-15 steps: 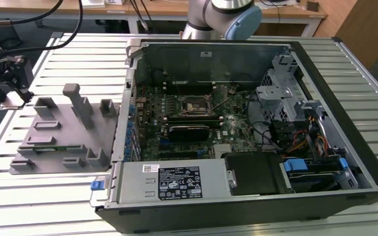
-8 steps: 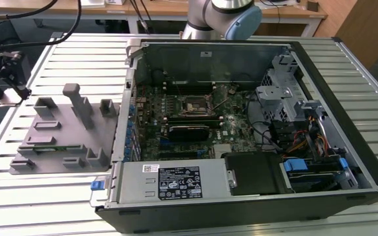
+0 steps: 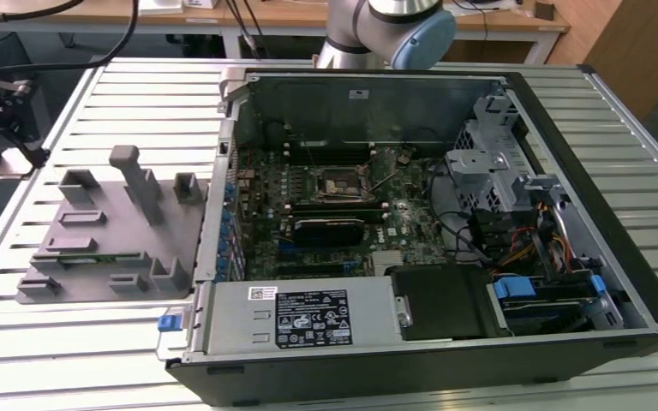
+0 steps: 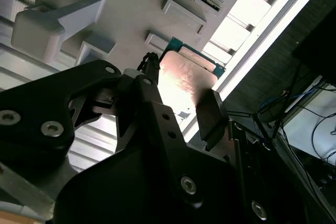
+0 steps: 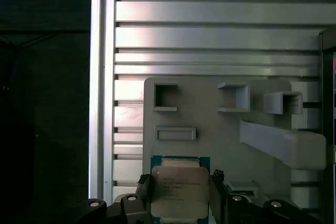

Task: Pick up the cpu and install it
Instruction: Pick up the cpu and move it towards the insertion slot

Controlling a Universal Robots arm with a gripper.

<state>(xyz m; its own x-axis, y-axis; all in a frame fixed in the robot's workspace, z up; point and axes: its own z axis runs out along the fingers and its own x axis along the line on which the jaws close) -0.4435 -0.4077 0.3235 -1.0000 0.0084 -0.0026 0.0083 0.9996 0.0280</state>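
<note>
At the gripper [image 5: 180, 203] [image 4: 181, 100]: jaws closed in on the cpu [image 5: 180, 190] [image 4: 188, 74], a black finger [image 4: 211, 113] against each of two opposite edges. Both wrist views catch the silver top plate with its green rim.
Cpu's place: lifted clear of the grey tray [image 5: 210, 108] [image 3: 117, 235], hanging above it close to the edge that meets the slatted table [image 5: 210, 24] [image 3: 66, 351].
Under it: square open pockets, a low flat block and one long sloping block [image 5: 283, 142] rise from the tray.
Tray's neighbour: the open computer case [image 3: 615, 197] lies just beside the tray, on the exterior view's right.
In the way: the case's side wall [image 3: 224, 163] stands up between tray and motherboard [image 3: 403, 231].
Socket [image 3: 338, 184]: mid-board, with a black module [image 3: 329, 229] just beside it and cables [image 3: 466, 229] draped nearby.
Arm [image 3: 389, 26]: at the table's left edge in the exterior view.
</note>
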